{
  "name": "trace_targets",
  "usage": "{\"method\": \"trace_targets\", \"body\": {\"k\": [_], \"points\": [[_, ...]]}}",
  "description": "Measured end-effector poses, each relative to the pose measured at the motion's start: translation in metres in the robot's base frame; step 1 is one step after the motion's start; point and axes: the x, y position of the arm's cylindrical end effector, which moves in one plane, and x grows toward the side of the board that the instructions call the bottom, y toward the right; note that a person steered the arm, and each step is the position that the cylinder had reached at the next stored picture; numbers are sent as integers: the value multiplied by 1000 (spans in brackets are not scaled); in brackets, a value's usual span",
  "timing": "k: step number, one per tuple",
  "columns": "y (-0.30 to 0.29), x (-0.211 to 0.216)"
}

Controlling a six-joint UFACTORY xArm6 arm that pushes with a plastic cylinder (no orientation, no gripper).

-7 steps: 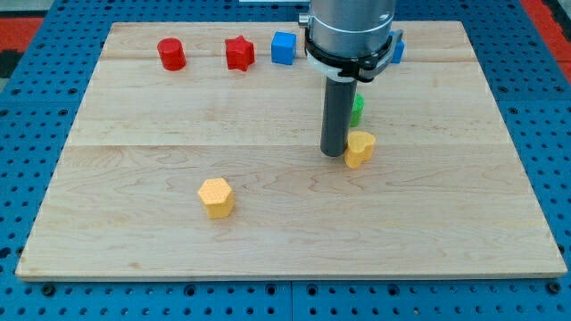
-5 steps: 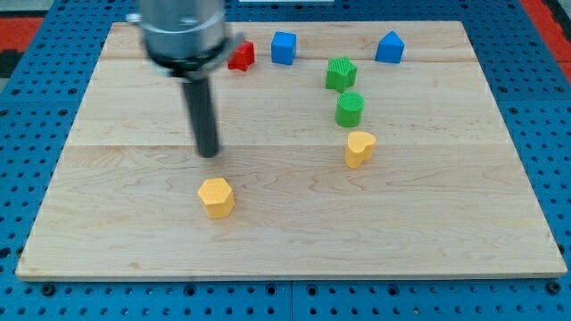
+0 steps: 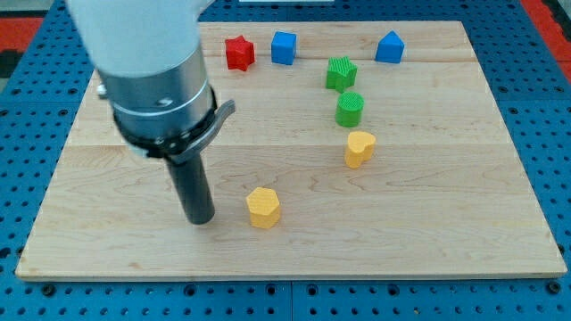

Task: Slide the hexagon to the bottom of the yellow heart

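The yellow hexagon block (image 3: 263, 207) lies on the wooden board (image 3: 428, 205), left of centre near the view's bottom. The yellow heart block (image 3: 359, 148) lies up and to the right of it, well apart. My tip (image 3: 200, 219) rests on the board just left of the hexagon, with a small gap between them. The arm's grey body hides the board's upper left part.
A green cylinder (image 3: 350, 109) stands just above the heart, and a green star-like block (image 3: 340, 72) above that. A red star (image 3: 238, 53), a blue cube (image 3: 284, 46) and a blue pointed block (image 3: 389, 46) line the view's top edge.
My tip swept from beside the heart to the left, then down to the hexagon's left side. The hexagon has slid right and slightly down, nearer the heart. The arm now hides the red cylinder.
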Motion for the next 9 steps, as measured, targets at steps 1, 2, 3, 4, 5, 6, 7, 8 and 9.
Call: {"method": "trace_targets", "body": {"k": [1,2,3,4,5,6,7,8,9], "points": [[83,-22],[126,-36],[142,-17],[142,-3],[156,-3],[161,-8],[162,12],[195,22],[256,-29]]}}
